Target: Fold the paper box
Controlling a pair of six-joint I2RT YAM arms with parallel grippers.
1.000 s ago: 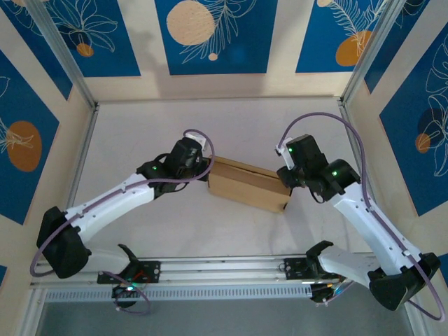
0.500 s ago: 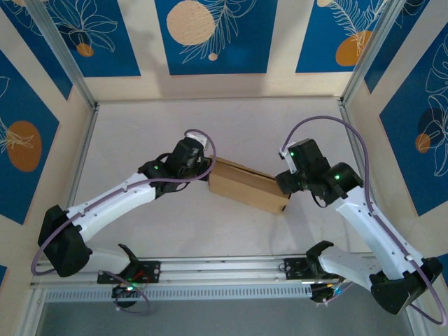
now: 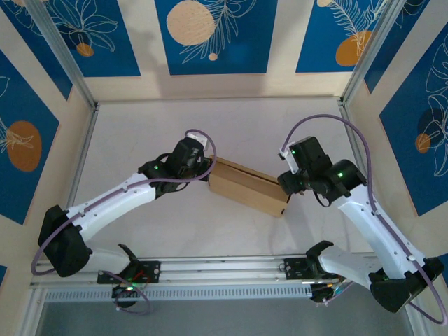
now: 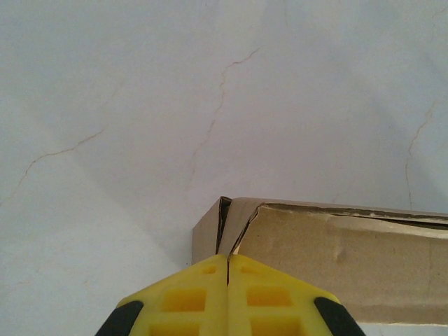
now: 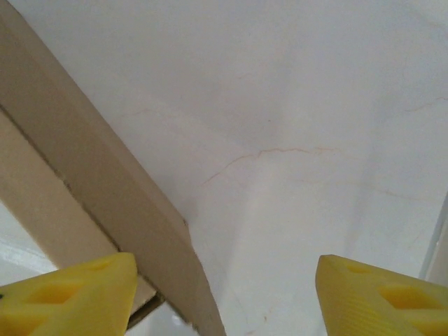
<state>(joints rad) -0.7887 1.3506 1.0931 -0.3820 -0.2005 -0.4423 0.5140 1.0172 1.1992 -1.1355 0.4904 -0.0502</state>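
The paper box (image 3: 248, 185) is plain brown cardboard lying slantwise in the middle of the table, its panels folded into a shallow closed shape. My left gripper (image 3: 208, 170) is shut, its yellow fingertips (image 4: 203, 280) pressed together right at the box's left end corner, where a cardboard flap (image 4: 241, 220) runs down to the seam between them; whether the flap is pinched I cannot tell. My right gripper (image 3: 285, 183) is open at the box's right end. In the right wrist view a box edge (image 5: 91, 182) crosses close to the left finger (image 5: 77, 290), and the right finger (image 5: 381, 301) stands well apart over bare table.
The white tabletop (image 3: 231, 126) is fenced by a metal frame, with a rail (image 3: 224, 269) along the near edge between the arm bases. Patterned blue walls close in the back and sides. Both arms reach inward and meet at the box.
My right gripper has shifted slightly right and down along the box's end, with its jaws wider than a second ago. The left gripper stays shut in place.
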